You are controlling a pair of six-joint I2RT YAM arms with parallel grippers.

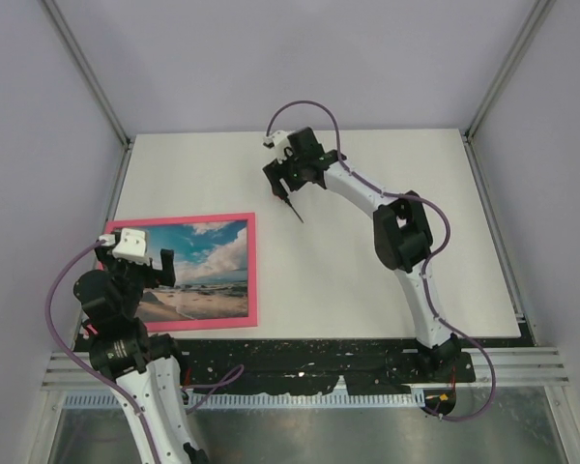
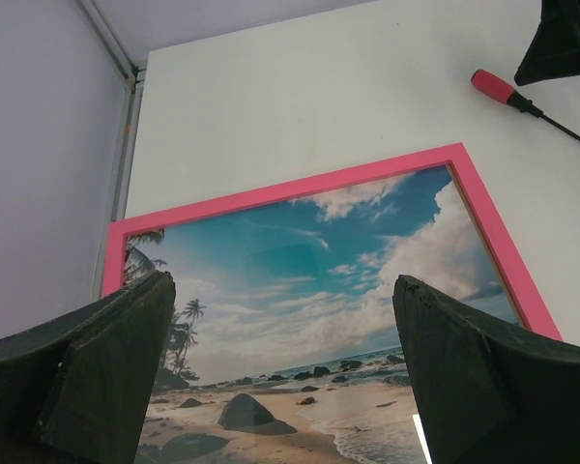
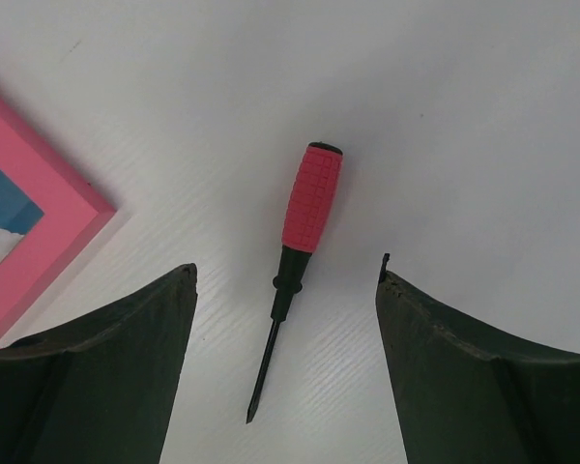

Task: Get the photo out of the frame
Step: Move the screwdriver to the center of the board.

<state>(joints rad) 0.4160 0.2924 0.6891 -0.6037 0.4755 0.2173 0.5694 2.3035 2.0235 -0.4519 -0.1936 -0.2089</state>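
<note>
The photo (image 1: 208, 266), a beach scene with blue sky and clouds, lies face up inside the pink frame (image 1: 251, 275) at the table's near left. My left gripper (image 1: 135, 263) hovers open over the photo's left part. In the left wrist view the photo (image 2: 300, 280) fills the gap between the spread fingers of the left gripper (image 2: 283, 367), and the frame (image 2: 300, 186) runs beyond them. My right gripper (image 3: 285, 277) stands open above a red-handled screwdriver (image 3: 309, 203), one finger on each side, not touching it. The frame's corner (image 3: 48, 213) shows at left.
The screwdriver's black shaft (image 1: 295, 211) pokes out below the right gripper (image 1: 286, 184) mid-table, right of the frame. The white table (image 1: 387, 290) is bounded by grey walls with metal posts (image 1: 87, 77); a black rail (image 1: 300, 358) runs along the near edge.
</note>
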